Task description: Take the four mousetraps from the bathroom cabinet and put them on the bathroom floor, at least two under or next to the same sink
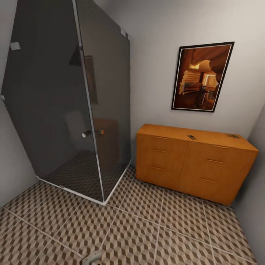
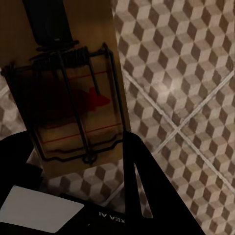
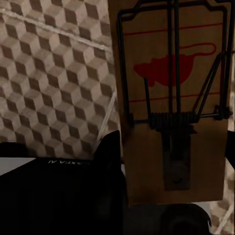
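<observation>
In the left wrist view my left gripper (image 2: 53, 34) is shut on a tan wooden mousetrap (image 2: 73, 107) with a dark wire spring, held above the cube-patterned bathroom floor (image 2: 181, 83). My right gripper (image 3: 175, 169) is likewise shut on a second mousetrap (image 3: 171, 73) printed with a red mouse, over the same tiles (image 3: 54, 83). The head view shows the orange-brown cabinet (image 1: 191, 165) against the far wall, drawers closed, with two small mousetraps (image 1: 191, 137) (image 1: 233, 136) lying on its top. The sink is out of view.
A dark glass shower enclosure (image 1: 70, 99) fills the left corner, its door knobs (image 1: 92, 133) facing the room. A framed picture (image 1: 201, 76) hangs above the cabinet. Patterned floor (image 1: 147, 228) stretches between me and the cabinet. A wall closes the right side.
</observation>
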